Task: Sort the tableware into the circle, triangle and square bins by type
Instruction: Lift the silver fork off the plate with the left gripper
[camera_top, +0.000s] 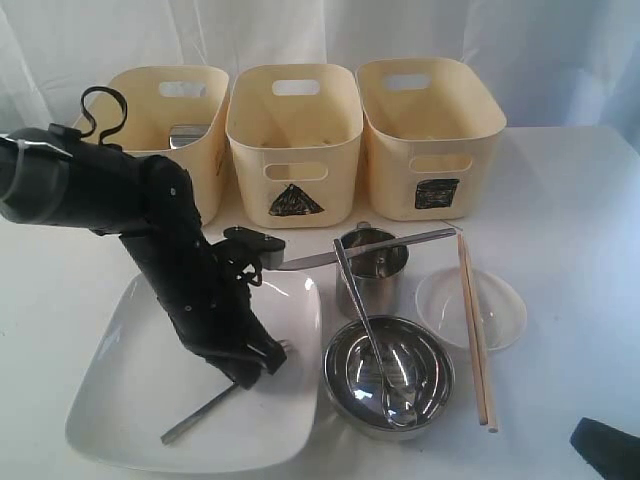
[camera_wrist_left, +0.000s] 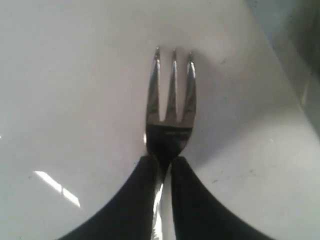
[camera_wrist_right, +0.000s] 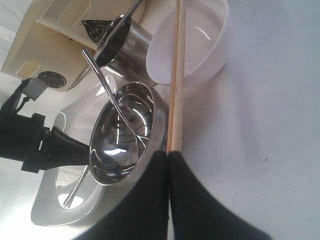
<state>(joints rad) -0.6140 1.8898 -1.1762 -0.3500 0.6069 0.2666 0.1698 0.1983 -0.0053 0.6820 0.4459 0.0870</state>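
My left gripper (camera_wrist_left: 166, 162) is shut on the neck of the steel fork (camera_wrist_left: 170, 115), just over the white square plate (camera_top: 120, 400). The fork's handle (camera_top: 200, 413) pokes out toward the plate's front edge. A steel bowl (camera_top: 400, 365) holds the spoon (camera_top: 362, 320). Behind it stands a steel cup (camera_top: 372, 270) with the knife (camera_top: 310, 261) lying across its rim. Wooden chopsticks (camera_top: 475, 330) rest over the clear round dish (camera_top: 500, 310). My right gripper (camera_wrist_right: 167, 155) is shut and empty, held well above the table at its front right corner.
Three cream bins stand in a row at the back: the left one (camera_top: 150, 100) with something steel (camera_top: 188, 135) inside, the middle one with a triangle label (camera_top: 295, 203), the right one with a square label (camera_top: 437, 193). The left arm (camera_top: 170, 250) leans over the plate.
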